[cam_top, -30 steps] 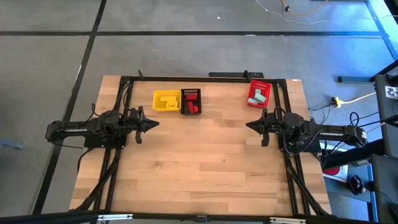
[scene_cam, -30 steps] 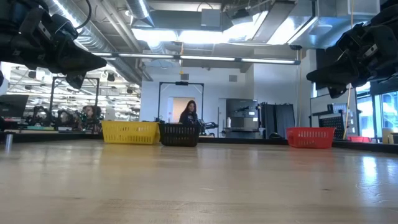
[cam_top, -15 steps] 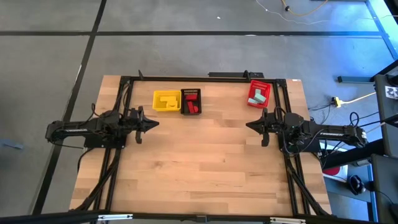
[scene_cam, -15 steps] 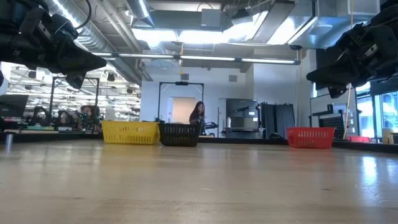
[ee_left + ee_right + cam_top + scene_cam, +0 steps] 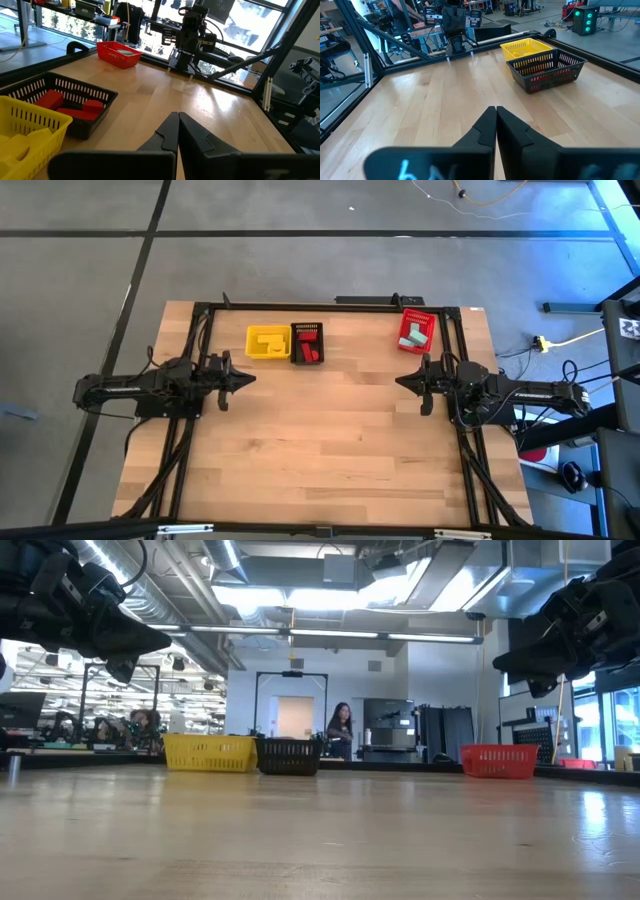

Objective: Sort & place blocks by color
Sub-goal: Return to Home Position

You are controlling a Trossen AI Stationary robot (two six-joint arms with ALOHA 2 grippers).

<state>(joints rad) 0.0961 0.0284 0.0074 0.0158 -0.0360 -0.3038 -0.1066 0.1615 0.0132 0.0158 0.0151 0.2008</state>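
Observation:
All blocks lie inside the three baskets at the table's far edge. Yellow blocks [image 5: 267, 339] rest in the yellow basket [image 5: 250, 342], red blocks [image 5: 309, 352] in the black basket [image 5: 306, 329], and pale teal-green blocks [image 5: 417, 334] in the red basket [image 5: 402, 321]. My left gripper [image 5: 250, 378] hovers shut above the table's left side, well short of the baskets; its own view shows the fingertips [image 5: 178, 119] together. My right gripper [image 5: 399, 381] hovers shut above the right side, its fingertips [image 5: 495, 111] likewise together. Both are empty.
A black frame [image 5: 300, 305] runs around the table's far edge and sides. Bare wood [image 5: 320, 430] stretches between the two arms and toward the near edge. A person [image 5: 341, 730] stands in the room beyond the table.
Neither arm nor any block has moved. The person in the room behind has walked toward the right.

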